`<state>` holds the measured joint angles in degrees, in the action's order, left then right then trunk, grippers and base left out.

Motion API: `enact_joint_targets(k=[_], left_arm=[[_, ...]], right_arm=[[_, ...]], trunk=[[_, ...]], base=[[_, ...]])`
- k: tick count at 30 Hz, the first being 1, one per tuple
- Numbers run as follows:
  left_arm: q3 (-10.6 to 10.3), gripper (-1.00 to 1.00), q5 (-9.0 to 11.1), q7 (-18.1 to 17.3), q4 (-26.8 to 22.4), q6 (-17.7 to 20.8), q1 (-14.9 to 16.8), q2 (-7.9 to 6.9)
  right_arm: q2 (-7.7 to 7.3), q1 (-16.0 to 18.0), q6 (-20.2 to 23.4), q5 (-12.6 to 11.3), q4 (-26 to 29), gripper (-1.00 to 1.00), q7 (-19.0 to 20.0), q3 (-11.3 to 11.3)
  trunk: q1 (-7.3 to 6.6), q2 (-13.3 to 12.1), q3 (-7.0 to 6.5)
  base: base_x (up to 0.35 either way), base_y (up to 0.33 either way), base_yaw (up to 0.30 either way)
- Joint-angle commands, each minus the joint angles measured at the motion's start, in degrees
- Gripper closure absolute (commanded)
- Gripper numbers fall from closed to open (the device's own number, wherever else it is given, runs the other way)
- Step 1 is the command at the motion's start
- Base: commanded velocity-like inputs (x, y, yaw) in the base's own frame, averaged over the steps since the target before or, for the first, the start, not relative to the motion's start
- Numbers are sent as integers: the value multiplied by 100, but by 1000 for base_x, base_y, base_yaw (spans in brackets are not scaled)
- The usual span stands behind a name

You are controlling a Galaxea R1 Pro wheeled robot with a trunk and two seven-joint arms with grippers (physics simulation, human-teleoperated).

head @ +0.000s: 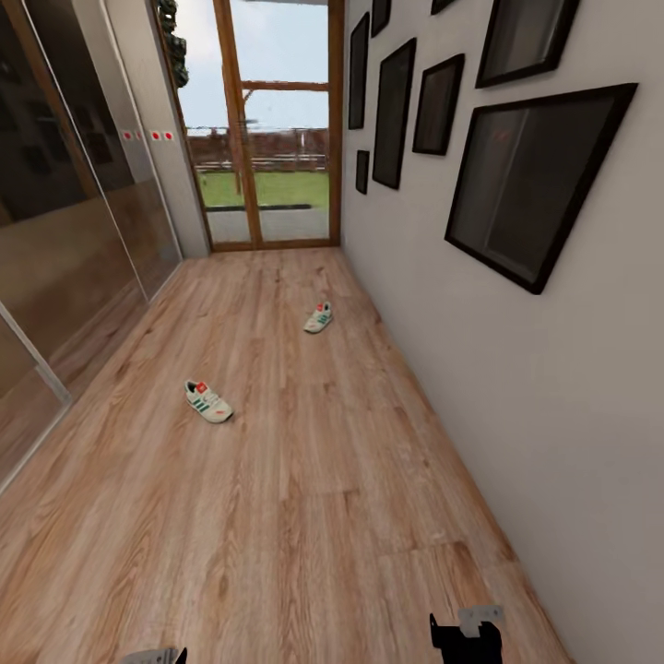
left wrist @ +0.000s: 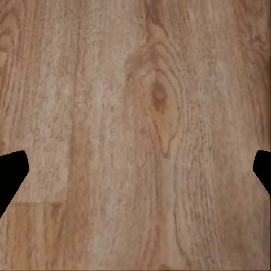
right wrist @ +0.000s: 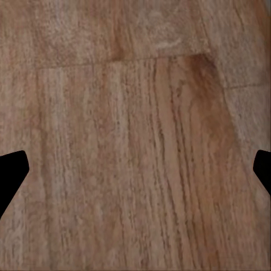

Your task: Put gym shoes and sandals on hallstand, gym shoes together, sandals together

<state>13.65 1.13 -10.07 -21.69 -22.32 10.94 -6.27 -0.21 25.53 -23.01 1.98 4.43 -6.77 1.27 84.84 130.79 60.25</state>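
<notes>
Two off-white gym shoes with green stripes lie apart on the wood-plank corridor floor [head: 304, 516]. The nearer gym shoe [head: 208, 401] is left of centre; the farther gym shoe [head: 319, 317] lies close to the right wall. Both are well ahead of my arms. At the bottom edge of the head view I see the tip of my left gripper [head: 152, 657] and my right gripper [head: 466, 636]. In the wrist views the left gripper [left wrist: 135, 175] and the right gripper [right wrist: 135, 175] are open over bare floor, holding nothing. The sandals and the hallstand are out of view.
Glossy sliding panels [head: 65, 258] line the corridor's left side. The right wall [head: 553, 415] carries several dark framed pictures [head: 526, 175]. A wood-framed glass door [head: 267, 138] closes the far end. The floor runs wide between the two sides.
</notes>
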Motion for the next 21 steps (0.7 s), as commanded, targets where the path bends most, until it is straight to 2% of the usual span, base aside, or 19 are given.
enact_joint_targets(k=[1, 21], left_arm=[[41, -100, 11, -56, 3, -9, 4, 3], [41, -100, 10, -56, 4, -9, 4, 3]], right_arm=[[3, 3, -11, 20, -4, -100, -31, 14], [21, 1, -11, 13, -4, -100, -35, 14]], trunk=[[2, 1, 5], [2, 1, 5]], base=[[300, -170, 152], [296, -171, 253]])
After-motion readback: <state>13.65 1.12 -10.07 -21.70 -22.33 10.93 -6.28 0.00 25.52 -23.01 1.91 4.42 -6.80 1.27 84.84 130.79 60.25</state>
